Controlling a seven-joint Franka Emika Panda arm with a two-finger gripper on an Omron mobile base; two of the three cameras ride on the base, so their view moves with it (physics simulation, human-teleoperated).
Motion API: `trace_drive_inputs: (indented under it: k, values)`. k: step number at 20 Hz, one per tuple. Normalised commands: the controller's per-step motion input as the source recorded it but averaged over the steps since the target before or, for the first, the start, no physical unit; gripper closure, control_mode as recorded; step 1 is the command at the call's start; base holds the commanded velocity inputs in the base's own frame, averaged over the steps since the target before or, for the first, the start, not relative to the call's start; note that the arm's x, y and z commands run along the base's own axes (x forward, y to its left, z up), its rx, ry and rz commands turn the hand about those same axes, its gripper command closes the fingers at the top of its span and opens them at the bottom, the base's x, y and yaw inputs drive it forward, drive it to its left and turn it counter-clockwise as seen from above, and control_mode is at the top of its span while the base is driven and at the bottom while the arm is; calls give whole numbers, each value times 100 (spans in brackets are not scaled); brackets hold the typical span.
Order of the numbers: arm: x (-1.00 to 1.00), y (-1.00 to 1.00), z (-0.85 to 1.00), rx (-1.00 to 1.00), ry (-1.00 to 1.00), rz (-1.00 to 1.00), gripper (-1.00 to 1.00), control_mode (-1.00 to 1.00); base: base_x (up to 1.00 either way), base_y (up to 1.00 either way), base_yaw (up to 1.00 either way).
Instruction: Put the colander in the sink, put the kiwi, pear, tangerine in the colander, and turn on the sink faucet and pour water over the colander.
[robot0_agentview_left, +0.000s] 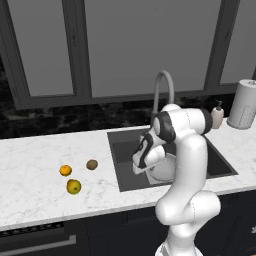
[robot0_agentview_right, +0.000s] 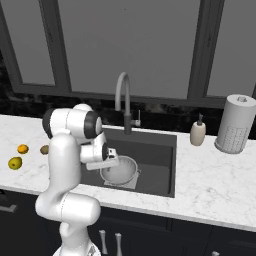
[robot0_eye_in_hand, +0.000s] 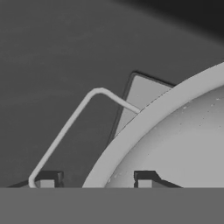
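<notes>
From the left base view: white arm bent forward and down over the sink (robot0_agentview_left: 220, 161), wrist dipped into the basin, partly hiding one colander (robot0_agentview_left: 165, 172) on the sink floor; one faucet (robot0_agentview_left: 162, 92) arching behind; three fruits on the marble surface (robot0_agentview_left: 35, 155) to the left, well apart from the sink — one tangerine (robot0_agentview_left: 65, 170), one kiwi (robot0_agentview_left: 92, 164), one pear (robot0_agentview_left: 74, 187); one soap pump (robot0_agentview_left: 217, 115) and one paper towel roll (robot0_agentview_left: 243, 104) at right. From the right base view: hand lowered at the colander's near-left rim, colander upright inside the sink on the pale patch. From the hand view: two fingers (robot0_eye_in_hand: 96, 180) spread, one on either side of the colander rim, touching or not cannot be told; thin wire handle looping outward at left.
</notes>
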Motion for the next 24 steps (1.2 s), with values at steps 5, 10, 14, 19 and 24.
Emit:
trace_drive_inputs:
  k: [5,10,14,19,24]
  values:
    - [2,-11,-15,0,0,0,100,-100,0,0,0]
    - [0,-7,-8,0,0,2,-100,-100,0,0,0]
    - [-4,-5,1,0,-5,3,-100,-100,0,0,0]
    - [-14,0,21,0,-8,0,-100,-100,0,0,0]
    - [-11,1,30,0,-5,0,-100,-100,0,0,0]
